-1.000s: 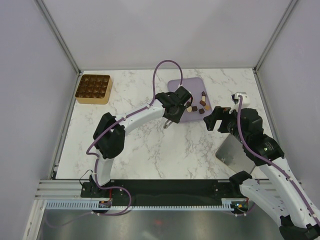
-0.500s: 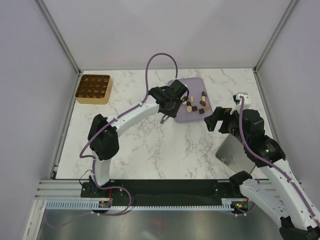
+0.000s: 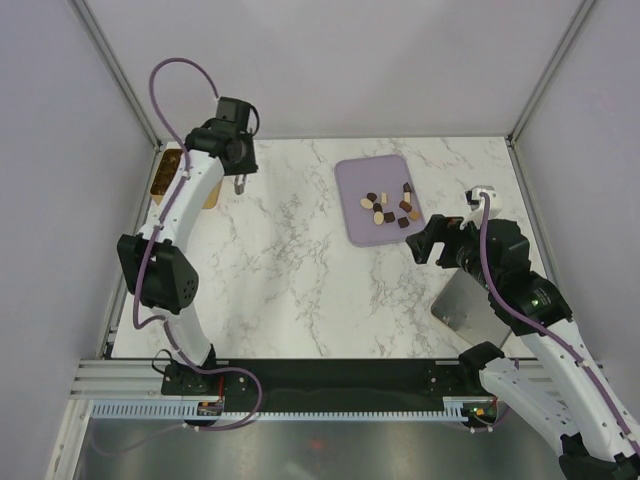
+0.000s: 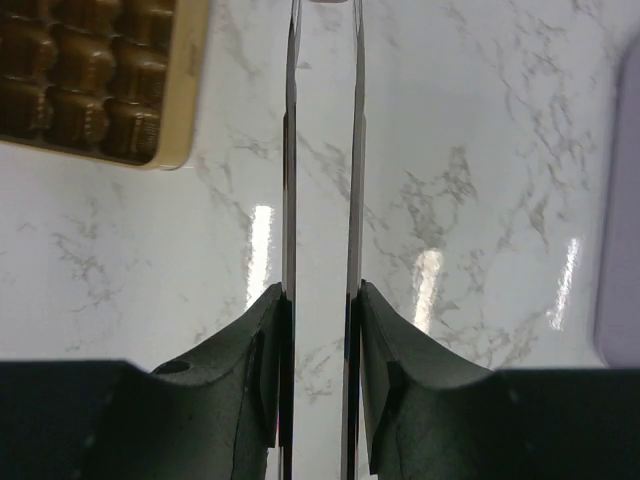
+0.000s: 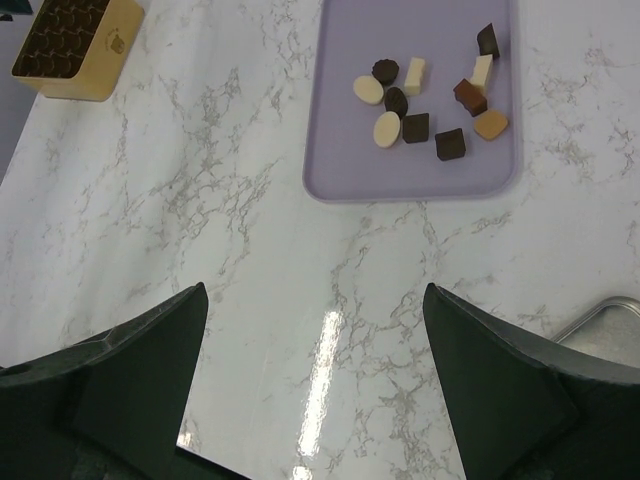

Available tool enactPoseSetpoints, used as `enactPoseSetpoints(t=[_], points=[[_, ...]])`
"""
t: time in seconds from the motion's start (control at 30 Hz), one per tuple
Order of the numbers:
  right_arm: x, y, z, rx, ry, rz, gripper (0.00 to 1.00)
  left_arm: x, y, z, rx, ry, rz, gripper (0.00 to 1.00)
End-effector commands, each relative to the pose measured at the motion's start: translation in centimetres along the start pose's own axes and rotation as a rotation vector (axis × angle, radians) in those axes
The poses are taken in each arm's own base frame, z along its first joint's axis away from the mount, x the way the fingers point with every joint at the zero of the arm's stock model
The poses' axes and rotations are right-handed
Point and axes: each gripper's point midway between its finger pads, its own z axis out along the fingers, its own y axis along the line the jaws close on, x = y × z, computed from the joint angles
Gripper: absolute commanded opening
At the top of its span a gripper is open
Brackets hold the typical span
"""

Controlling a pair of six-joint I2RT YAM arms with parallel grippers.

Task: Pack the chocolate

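Several chocolate pieces (image 3: 385, 208), dark, tan and cream, lie on the lilac tray (image 3: 350, 228); they also show in the right wrist view (image 5: 416, 127) on that tray (image 5: 340, 150). The golden compartmented box (image 3: 166, 178) stands far left, partly hidden by my left arm. My left gripper (image 3: 240, 183) hangs just right of the box. In the left wrist view its thin fingers (image 4: 292, 150) stand close and parallel beside the box (image 4: 90, 80); its tips (image 4: 325, 8) run off the frame, with a bit of a small pinkish-brown piece seen between them at the top edge. My right gripper (image 3: 435, 238) (image 5: 315, 290) is wide open and empty, just right of the tray.
A flat grey metal sheet (image 3: 462, 305) lies under my right arm at the near right; its corner also shows in the right wrist view (image 5: 600, 318). The lilac tray's edge (image 4: 625, 250) shows at the right of the left wrist view. White walls enclose the marble table.
My left arm has swung from the lilac tray far to the left, and its gripper now hangs beside the golden box. The right arm has not moved.
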Motion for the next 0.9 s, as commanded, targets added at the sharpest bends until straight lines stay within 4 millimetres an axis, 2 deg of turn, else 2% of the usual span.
enactPoseSetpoints(t=[0.0, 0.03, 0.07, 0.13, 0.2, 0.23, 0.27, 0.33, 0.53, 0.7, 0.87], points=[[-1.4, 1.0, -0.1, -0.039, -0.042, 0.008, 0.97, -2.9, 5.2, -1.4, -0.057, -0.057, -0.072, 0.37], [-1.3, 1.0, 0.0, -0.040, -0.040, 0.010, 0.97, -3.3, 6.1, -1.1, -0.064, -0.061, -0.099, 0.37], [-1.2, 1.1, 0.1, -0.045, -0.036, 0.013, 0.97, -3.4, 8.1, -0.3, -0.093, -0.048, -0.136, 0.37], [-1.1, 1.2, 0.4, -0.049, -0.036, 0.022, 0.97, -3.9, 10.6, 0.4, -0.114, -0.046, -0.187, 0.37], [-0.8, 1.2, 0.5, -0.051, -0.030, 0.025, 0.97, -3.9, 12.2, 1.7, -0.139, -0.029, -0.212, 0.37], [-0.9, 1.2, 0.6, -0.052, -0.033, 0.023, 0.97, -3.9, 13.7, 2.1, -0.160, -0.025, -0.232, 0.37], [-0.8, 1.2, 0.6, -0.052, -0.028, 0.024, 0.97, -4.0, 13.8, 2.4, -0.161, -0.025, -0.235, 0.37], [-0.8, 1.0, 0.7, -0.045, -0.031, 0.025, 0.97, -4.1, 17.0, 3.2, -0.205, -0.019, -0.286, 0.37], [-0.3, 0.5, 1.1, -0.021, -0.023, 0.025, 0.97, -4.8, 20.0, 4.8, -0.254, -0.026, -0.321, 0.37], [-0.2, 0.2, 1.6, -0.006, -0.017, 0.022, 0.97, -5.6, 21.1, 5.9, -0.285, -0.039, -0.313, 0.37], [-0.2, 0.1, 1.9, 0.006, -0.012, 0.021, 0.97, -5.4, 22.3, 7.3, -0.316, -0.033, -0.313, 0.37]])
